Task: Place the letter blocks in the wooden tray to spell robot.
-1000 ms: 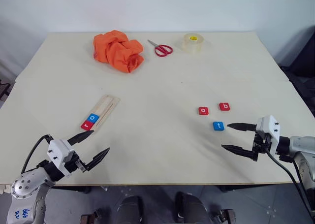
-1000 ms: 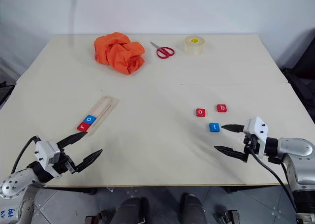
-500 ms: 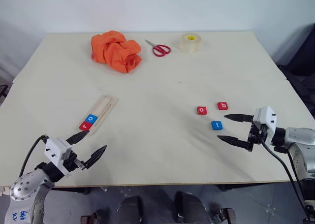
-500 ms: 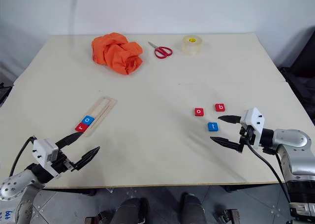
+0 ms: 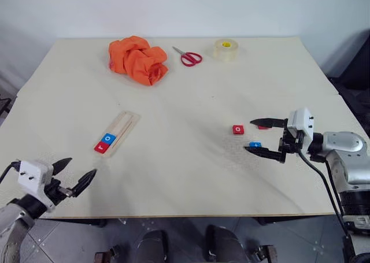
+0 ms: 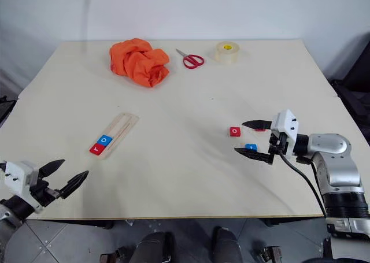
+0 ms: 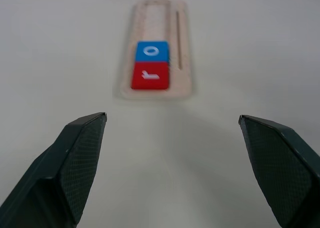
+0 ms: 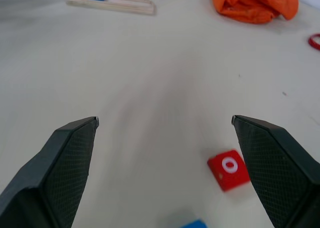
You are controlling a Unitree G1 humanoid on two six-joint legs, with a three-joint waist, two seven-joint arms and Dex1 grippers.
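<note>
The wooden tray (image 5: 122, 128) lies left of centre, with a red r block (image 5: 101, 148) and a blue o block (image 5: 108, 139) side by side at its near end. A red o block (image 5: 238, 129) lies loose on the right. My right gripper (image 5: 250, 136) hovers open just right of it. Its fingers partly cover the blue t block (image 5: 255, 144) and the red b block (image 5: 263, 126). My left gripper (image 5: 81, 166) is open near the table's front left corner, pointing at the tray (image 7: 180, 42) from a short way off, holding nothing.
An orange cloth (image 5: 139, 59), red scissors (image 5: 188, 57) and a roll of clear tape (image 5: 225, 49) sit along the far side of the table. The table's front edge runs just behind my left gripper.
My right gripper has risen and moved left over the blue t and red b blocks. My left gripper has swung out to the left, away from the tray. Both stay open.
</note>
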